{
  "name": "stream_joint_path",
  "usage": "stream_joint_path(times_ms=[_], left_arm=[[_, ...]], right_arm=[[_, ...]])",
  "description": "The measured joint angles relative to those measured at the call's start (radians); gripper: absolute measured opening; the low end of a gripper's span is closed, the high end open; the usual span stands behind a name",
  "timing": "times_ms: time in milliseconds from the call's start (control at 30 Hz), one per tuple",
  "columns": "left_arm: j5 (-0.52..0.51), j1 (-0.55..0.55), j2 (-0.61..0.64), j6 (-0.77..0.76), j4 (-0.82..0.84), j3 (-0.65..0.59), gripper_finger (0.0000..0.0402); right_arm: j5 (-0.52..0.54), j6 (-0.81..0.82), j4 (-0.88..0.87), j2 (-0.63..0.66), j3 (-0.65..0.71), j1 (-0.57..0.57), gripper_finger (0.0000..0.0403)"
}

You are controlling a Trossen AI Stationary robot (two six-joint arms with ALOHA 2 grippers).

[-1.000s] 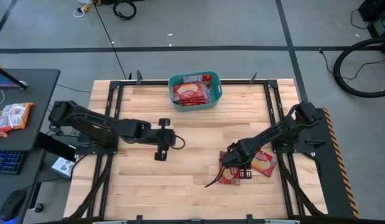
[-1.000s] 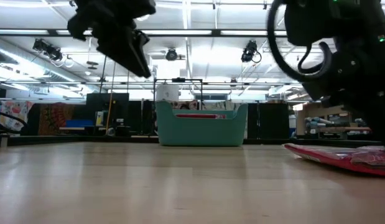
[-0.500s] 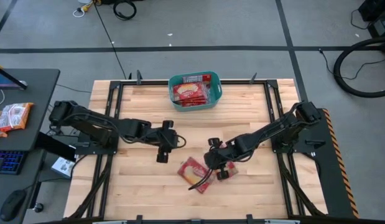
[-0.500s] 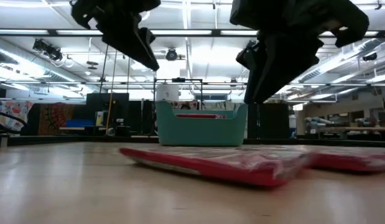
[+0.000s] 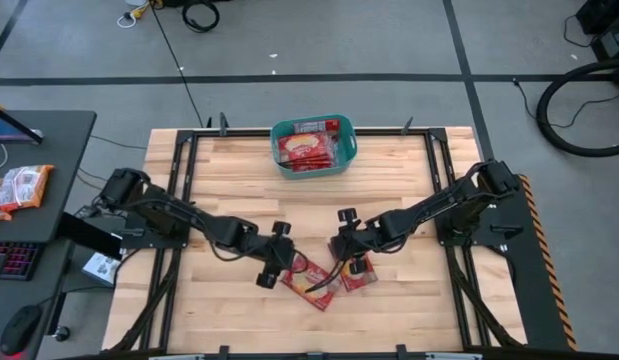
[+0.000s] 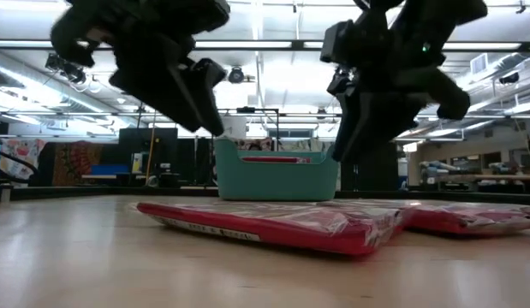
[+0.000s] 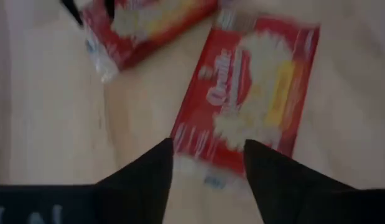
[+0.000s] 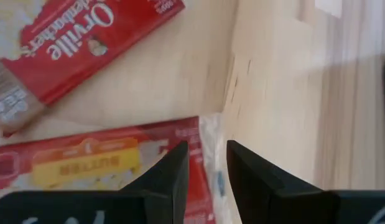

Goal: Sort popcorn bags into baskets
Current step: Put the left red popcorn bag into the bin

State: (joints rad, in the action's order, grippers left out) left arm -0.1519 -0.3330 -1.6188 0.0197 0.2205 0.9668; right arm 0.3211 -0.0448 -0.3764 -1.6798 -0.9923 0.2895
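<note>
Two red popcorn bags lie flat on the table's middle near part: a left bag (image 5: 309, 282) (image 6: 273, 227) (image 7: 254, 93) and a right bag (image 5: 357, 278) (image 6: 470, 218) (image 8: 86, 162). My left gripper (image 5: 286, 270) (image 7: 208, 152) hovers open just above the left bag's far-left end. My right gripper (image 5: 339, 260) (image 8: 204, 155) hangs over the right bag's edge with its fingers narrowly apart. In the low view both grippers stand clear above the bags. The teal basket (image 5: 349, 150) (image 6: 277, 181) sits at the far edge with several bags inside.
The table's frame rails (image 5: 184, 180) run along both sides. A desk (image 5: 49, 150) to the left of the table carries another red packet (image 5: 19, 188) and a keyboard. Bare wood lies between the two bags and the basket.
My right gripper swept from the table's right side toward its middle, and both bags slid left with it; one ended near the table's centre line. That gripper then drew back a little toward the far edge. My left gripper moved right and toward the near edge, lowering over the left bag.
</note>
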Motion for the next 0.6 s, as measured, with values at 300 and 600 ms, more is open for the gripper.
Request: stream_joint_path(times_ms=[300, 600], left_arm=[[-0.201, -0.122, -0.013, -0.078, -0.037, 0.0, 0.0239], [-0.292, -0.2, -0.011, -0.234, 0.0, 0.028, 0.0231]], right_arm=[[0.052, -0.146, 0.119, 0.047, 0.031, -0.076, 0.0114], [0.009, -0.304, 0.305, 0.111, 0.032, -0.15, 0.0114]])
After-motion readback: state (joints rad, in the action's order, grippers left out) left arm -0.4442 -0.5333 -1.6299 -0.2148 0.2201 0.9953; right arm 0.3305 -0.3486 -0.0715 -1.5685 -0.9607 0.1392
